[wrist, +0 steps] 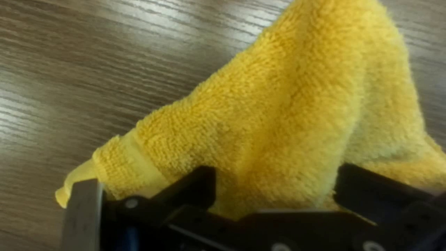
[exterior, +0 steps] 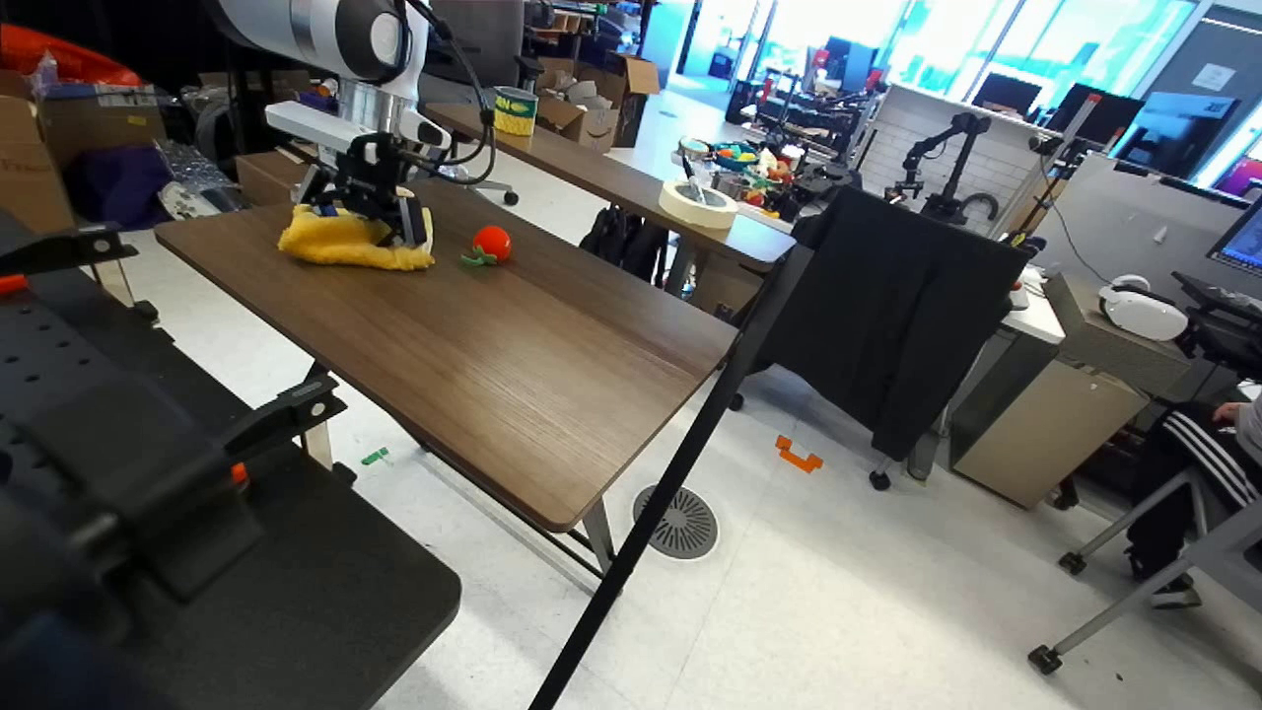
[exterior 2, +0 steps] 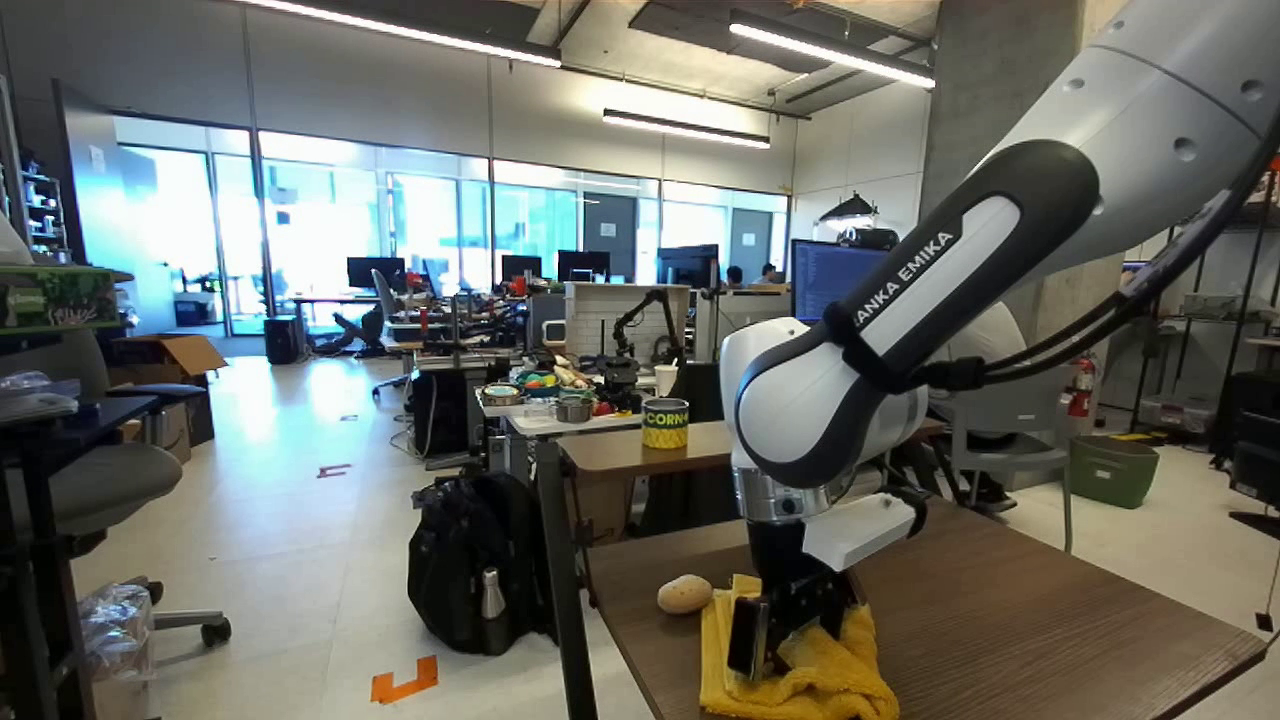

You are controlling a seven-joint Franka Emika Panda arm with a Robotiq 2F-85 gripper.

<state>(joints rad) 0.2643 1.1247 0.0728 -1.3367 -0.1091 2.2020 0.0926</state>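
The step in hand looks like setting the jaws about the yellow towel (wrist: 278, 115): they stand well parted, low at the fabric, with a loose fold rising between them and nothing gripped. Whether either side presses on the cloth is hard to tell. Taking hold here would call for drawing both sides together on that fold, low enough to catch more than its crest. The towel lies rumpled near one end of the brown wood-grain table (exterior: 552, 375), with a potato-like thing (exterior 2: 685, 594) just beside it and a red tomato (exterior: 493, 244) near it. Behind, on a narrower table (exterior: 592, 170), are a corn can (exterior: 515, 111) and a white roll (exterior: 698, 215), perhaps tape. The room resembles a lab: a black backpack (exterior 2: 480, 560) sits on the pale floor (exterior 2: 290, 500), with a monitor (exterior 2: 840, 285) and bright glass partitions (exterior 2: 320, 230) beyond.
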